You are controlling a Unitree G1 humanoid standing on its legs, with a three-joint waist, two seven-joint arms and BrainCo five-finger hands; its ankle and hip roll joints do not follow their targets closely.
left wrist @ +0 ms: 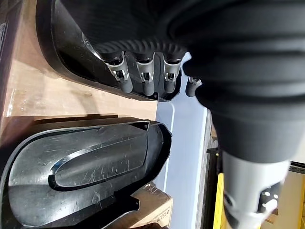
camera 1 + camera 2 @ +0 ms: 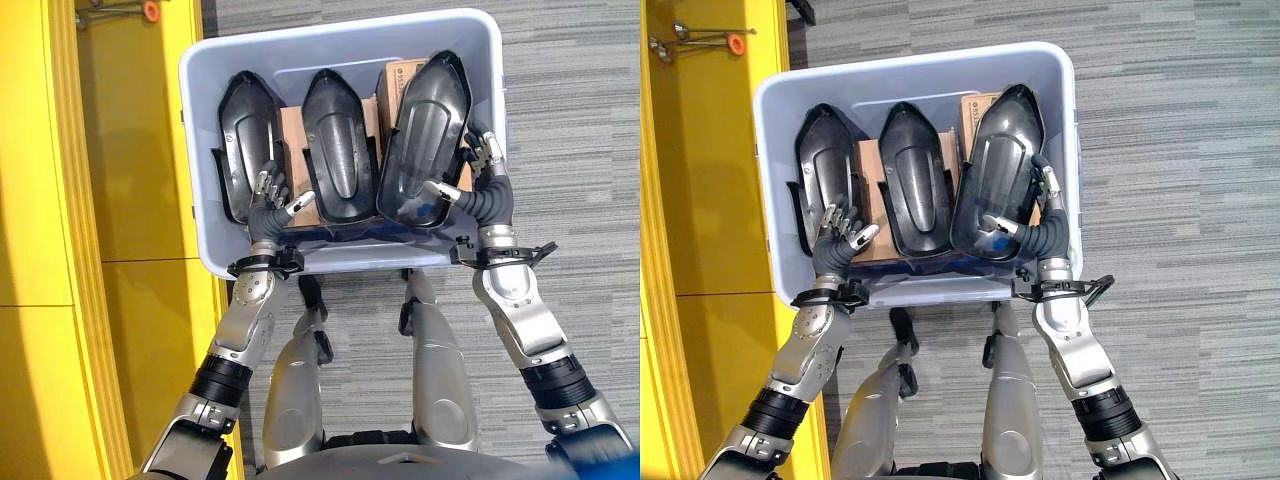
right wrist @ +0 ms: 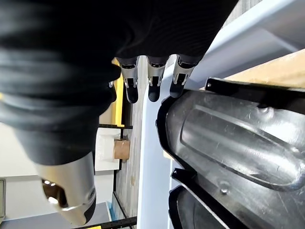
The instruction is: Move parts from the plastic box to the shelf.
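A pale blue plastic box (image 2: 196, 150) holds three black shell-shaped parts standing side by side on brown cardboard (image 2: 294, 130): a left part (image 2: 245, 120), a middle part (image 2: 338, 140) and a larger, tilted right part (image 2: 425, 130). My left hand (image 2: 272, 203) is inside the box at the near end of the left part, and its straight fingers (image 1: 127, 80) hover above that part. My right hand (image 2: 485, 190) is beside the right part. Its thumb hovers above the part's face and its straight fingers (image 3: 152, 82) reach along the outer rim (image 3: 238, 138). Both hands are open.
A yellow shelf structure (image 2: 120, 150) runs along the box's left side, with an orange-tipped metal piece (image 2: 734, 44) at its far end. Grey striped carpet (image 2: 580, 150) lies to the right of the box and beyond it.
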